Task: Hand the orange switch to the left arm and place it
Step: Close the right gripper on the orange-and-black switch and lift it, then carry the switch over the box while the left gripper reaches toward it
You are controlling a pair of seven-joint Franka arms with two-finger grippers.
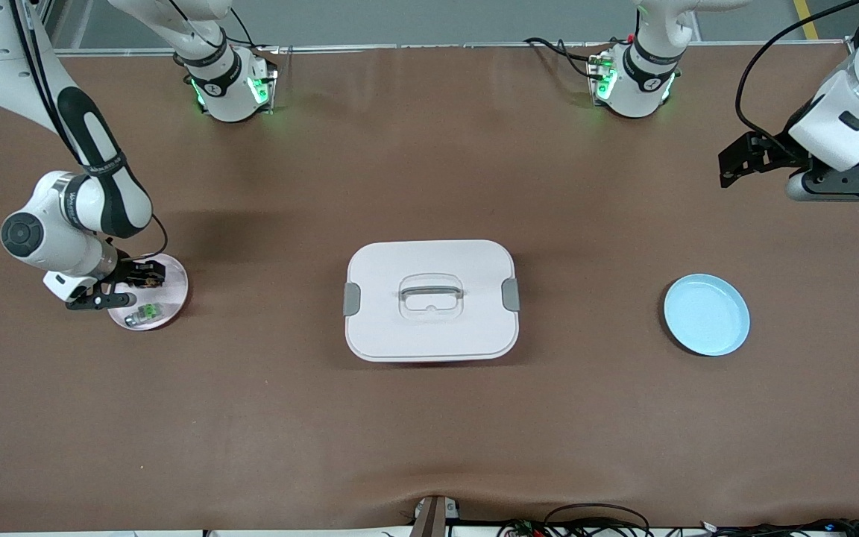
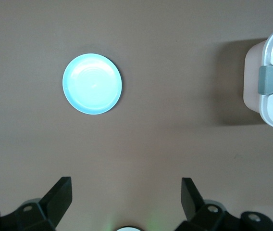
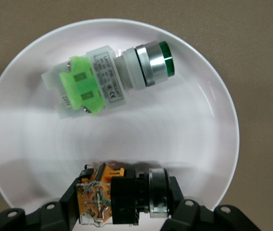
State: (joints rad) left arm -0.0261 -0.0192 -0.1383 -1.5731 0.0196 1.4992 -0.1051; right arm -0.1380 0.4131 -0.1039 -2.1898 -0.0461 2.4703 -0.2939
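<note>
Right gripper [image 3: 122, 211] is rising low over the pink plate [image 1: 174, 287] at the right arm's end of the desk [image 1: 429, 432], its fingers [image 3: 71, 192] closed on the orange switch [image 3: 119, 197]. The switch is lying on its side between the fingers, orange contact block at one finger and metal collar at the other, held just above the plate. Judgement: grasp made, lift just begun.

The green switch [image 3: 110, 79] is lying on the same plate just ahead of the fingertips, apart from the orange one and not touching it.

Left gripper [image 2: 126, 199] is waiting in the air over bare desk at the left arm's end, fingers [image 2: 59, 195] spread wide and holding nothing. The blue plate [image 1: 706, 314] is lying out ahead of those fingers; one corner of the box [image 1: 429, 298] is showing off to one side of them.

Risks from here:
- Grip is taking the switch across an uneven body, so it may be rotating or slipping out during the lift.
- The plate may be shifting with the lift if a fingertip is catching it.
- The box is standing mid-desk between the two plates; a low carry would be striking its lid or handle.
- The handover is needing a free end of a very small part; a misaligned left gripper could be knocking it loose.
</note>
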